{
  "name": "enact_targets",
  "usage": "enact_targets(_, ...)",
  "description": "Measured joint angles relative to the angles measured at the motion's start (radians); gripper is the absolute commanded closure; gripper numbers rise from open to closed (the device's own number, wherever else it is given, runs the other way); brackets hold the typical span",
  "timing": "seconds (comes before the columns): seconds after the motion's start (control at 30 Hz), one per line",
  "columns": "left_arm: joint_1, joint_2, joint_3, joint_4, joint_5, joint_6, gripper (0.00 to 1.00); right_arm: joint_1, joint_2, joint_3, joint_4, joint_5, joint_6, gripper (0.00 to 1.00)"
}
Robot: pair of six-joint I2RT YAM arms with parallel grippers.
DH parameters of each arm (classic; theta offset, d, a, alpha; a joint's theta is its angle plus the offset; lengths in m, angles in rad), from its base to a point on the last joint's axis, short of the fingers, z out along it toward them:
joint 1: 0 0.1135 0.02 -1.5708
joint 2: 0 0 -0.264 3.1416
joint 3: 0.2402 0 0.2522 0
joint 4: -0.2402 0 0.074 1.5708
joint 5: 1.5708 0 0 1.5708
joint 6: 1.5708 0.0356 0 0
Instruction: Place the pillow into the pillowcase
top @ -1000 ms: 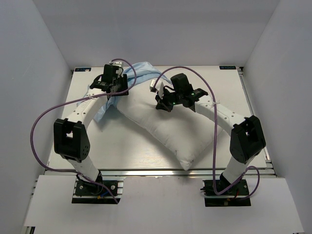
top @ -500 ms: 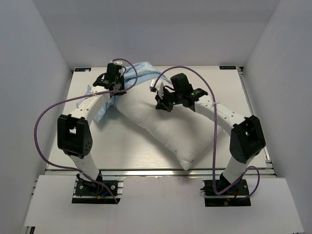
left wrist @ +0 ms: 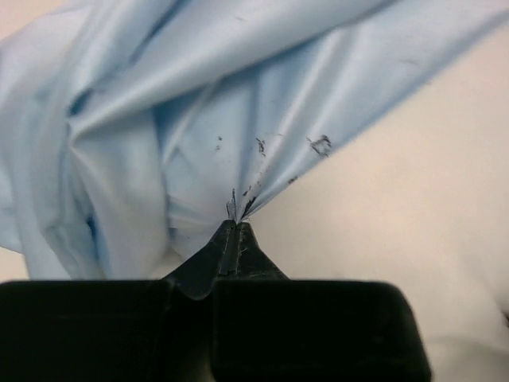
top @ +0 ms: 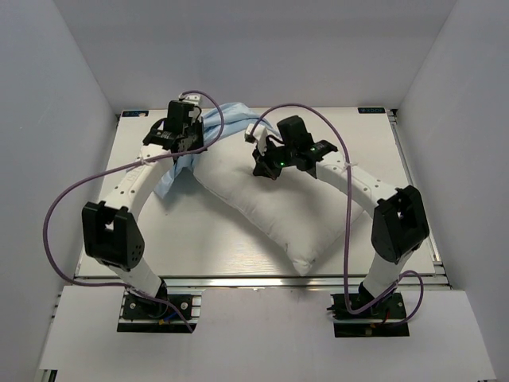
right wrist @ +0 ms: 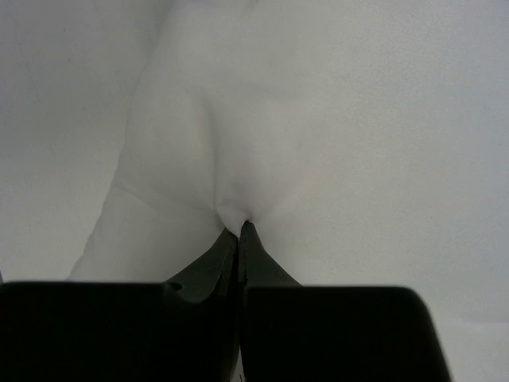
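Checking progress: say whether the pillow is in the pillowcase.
Mostly out: the pillow lies bare; the pillowcase is bunched at its far end, pinched by the left gripper.

Overhead view from behind the arms (top: 135, 179); wrist views close on pillowcase (left wrist: 159, 119) and pillow (right wrist: 262, 119).

We have two arms. Our left arm (top: 131, 185) and our right arm (top: 359, 181) are white tubes with big black blocks at the bends. A long purple cable (top: 57, 208) loops out from each arm. Each arm stands on a flat black base (top: 155, 305). A small green light (top: 280, 165) glows on the right one. Our fingers (left wrist: 215, 259) are black and end in thin points.
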Motion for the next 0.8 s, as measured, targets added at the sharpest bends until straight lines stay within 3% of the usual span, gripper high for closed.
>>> enact_targets(0.47, -0.118, -0.276, -0.081, -0.038, 0.201, -0.148, 1.00, -0.091, 0.032, 0.211, 0.077, 0.008, 0.340, 1.00)
enact_targets(0.6, -0.129, -0.320, -0.143, -0.031, 0.241, -0.208, 1.00, -0.096, 0.027, 0.198, 0.160, 0.007, 0.400, 1.00)
enact_targets(0.8, -0.156, -0.320, -0.159, -0.008, 0.283, -0.282, 1.00, -0.080, -0.054, 0.045, 0.235, 0.013, 0.422, 1.00)
